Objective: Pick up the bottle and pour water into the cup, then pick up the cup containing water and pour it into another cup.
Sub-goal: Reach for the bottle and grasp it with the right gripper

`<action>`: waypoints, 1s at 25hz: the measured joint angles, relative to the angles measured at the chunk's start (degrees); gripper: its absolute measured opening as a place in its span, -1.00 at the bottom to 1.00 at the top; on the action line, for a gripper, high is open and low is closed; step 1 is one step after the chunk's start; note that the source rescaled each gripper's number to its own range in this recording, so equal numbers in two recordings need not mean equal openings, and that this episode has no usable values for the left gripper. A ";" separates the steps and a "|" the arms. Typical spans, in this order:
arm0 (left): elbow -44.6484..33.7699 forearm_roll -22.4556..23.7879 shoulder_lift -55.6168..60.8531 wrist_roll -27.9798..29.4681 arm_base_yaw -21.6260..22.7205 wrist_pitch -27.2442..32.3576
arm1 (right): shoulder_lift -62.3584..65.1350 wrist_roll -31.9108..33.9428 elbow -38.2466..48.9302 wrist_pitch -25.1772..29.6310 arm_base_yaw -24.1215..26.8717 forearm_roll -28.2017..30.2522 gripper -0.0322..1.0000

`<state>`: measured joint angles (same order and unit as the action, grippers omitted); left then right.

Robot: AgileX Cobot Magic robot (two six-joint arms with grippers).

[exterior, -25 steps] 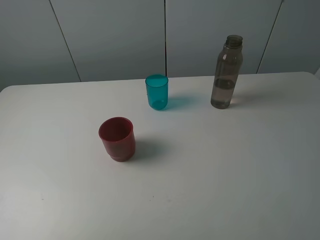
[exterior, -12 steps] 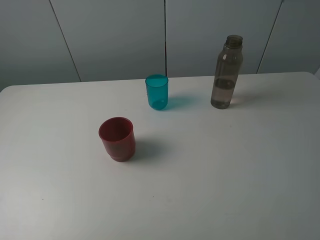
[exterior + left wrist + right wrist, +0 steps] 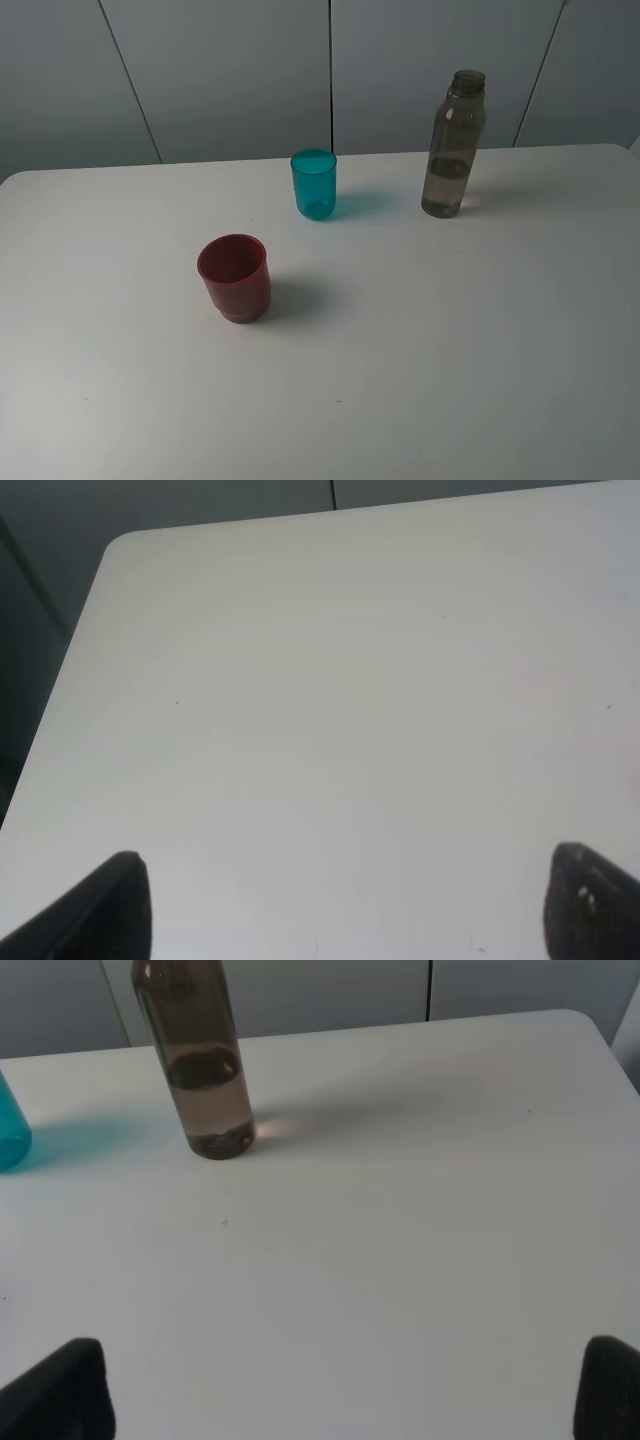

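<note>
Nothing moved. Wrist views only: left end effector [image 3: 350,910] spread, right end effector [image 3: 335,1395] spread.

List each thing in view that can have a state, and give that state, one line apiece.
bottle: upright, uncapped, partly filled with water.
teal cup: upright, contents unclear.
red cup: upright, looks empty.
left gripper: open, holding nothing.
right gripper: open, holding nothing.
</note>
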<state>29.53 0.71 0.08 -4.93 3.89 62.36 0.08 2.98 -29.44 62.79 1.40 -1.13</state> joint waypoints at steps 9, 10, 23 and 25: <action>0.00 0.00 0.00 0.00 0.00 0.00 | 0.00 0.00 0.00 0.00 0.00 0.00 1.00; 0.00 0.00 0.00 0.00 0.00 0.00 | 0.00 0.00 0.00 0.00 0.00 0.00 1.00; 0.00 0.00 0.00 0.00 0.00 0.00 | 0.00 0.00 0.00 0.00 0.00 -0.10 1.00; 0.00 0.00 0.00 0.00 0.00 0.00 | 0.00 0.38 0.00 0.00 0.00 -1.68 1.00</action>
<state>29.53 0.71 0.08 -4.93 3.89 62.36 0.08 3.36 -29.44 62.79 1.40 -2.81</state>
